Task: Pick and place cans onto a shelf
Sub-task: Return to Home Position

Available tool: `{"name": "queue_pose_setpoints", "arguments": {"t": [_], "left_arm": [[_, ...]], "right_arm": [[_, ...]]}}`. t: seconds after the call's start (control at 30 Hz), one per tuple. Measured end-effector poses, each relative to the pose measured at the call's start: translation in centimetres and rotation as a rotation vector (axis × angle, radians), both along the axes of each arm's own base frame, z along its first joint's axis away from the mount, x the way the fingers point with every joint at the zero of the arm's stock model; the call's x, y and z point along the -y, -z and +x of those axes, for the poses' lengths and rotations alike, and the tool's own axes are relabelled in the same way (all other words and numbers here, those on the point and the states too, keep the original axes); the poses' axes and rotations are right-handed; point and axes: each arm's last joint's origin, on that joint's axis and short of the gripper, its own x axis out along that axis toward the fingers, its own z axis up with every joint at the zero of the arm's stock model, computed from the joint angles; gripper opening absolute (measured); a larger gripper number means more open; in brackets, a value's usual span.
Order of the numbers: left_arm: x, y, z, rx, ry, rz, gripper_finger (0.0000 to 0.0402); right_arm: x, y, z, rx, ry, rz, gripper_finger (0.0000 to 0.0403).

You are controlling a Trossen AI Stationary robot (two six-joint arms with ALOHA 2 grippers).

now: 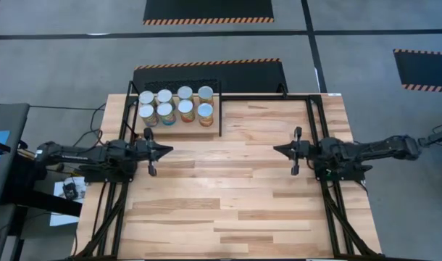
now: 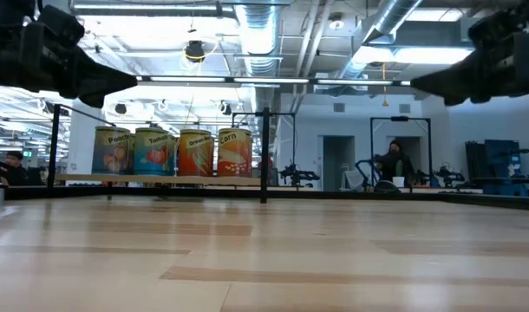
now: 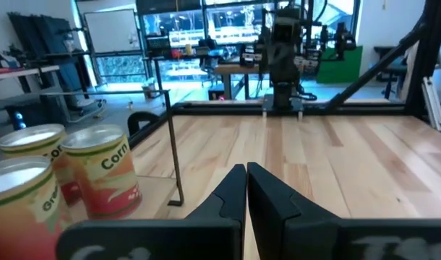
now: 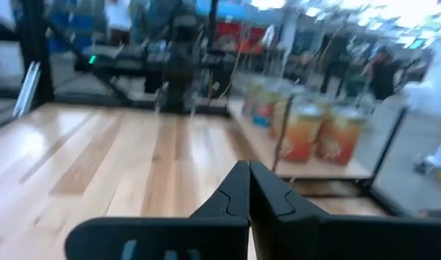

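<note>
Several cans (image 1: 176, 106) stand upright in two rows on the shelf (image 1: 206, 130), a raised wooden board with a thin black frame at the table's far left. They also show in the low view (image 2: 173, 152), the left wrist view (image 3: 97, 170) and the right wrist view (image 4: 314, 131). My left gripper (image 1: 170, 150) is shut and empty, held above the table near the shelf's near edge. My right gripper (image 1: 275, 150) is shut and empty, held above the table right of centre. Both grippers point at each other.
The plank tabletop (image 1: 228, 196) lies bare between and in front of the two grippers. A black frame rail (image 1: 264, 97) runs along the table's far edge, with posts at the shelf's corner (image 1: 220, 116). People and equipment show in the room beyond the table (image 2: 395, 165).
</note>
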Motion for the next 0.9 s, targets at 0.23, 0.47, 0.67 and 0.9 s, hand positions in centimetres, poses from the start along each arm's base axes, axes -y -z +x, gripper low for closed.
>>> {"name": "queue_pose_setpoints", "arguments": {"t": [0.23, 0.47, 0.67, 0.9], "left_arm": [[0.1, -0.6, -0.9, 0.079, 0.058, 0.028, 0.0004], [-0.2, -0.3, -0.7, 0.034, 0.001, 0.041, 0.0004], [-0.7, 0.0, -0.6, 0.016, 0.021, 0.011, 0.0004], [-1.5, 0.2, -0.6, -0.002, 0.017, 0.004, 0.0004]], "right_arm": [[0.7, -0.6, -1.9, 0.12, 0.025, -0.042, 0.0012], [1.6, 0.5, -1.7, 0.054, 0.074, 0.032, 0.0013], [2.3, 0.2, -1.9, 0.083, 0.12, 0.029, 0.0017], [2.4, 0.7, -1.9, 0.039, 0.118, 0.046, 0.0019]]}}
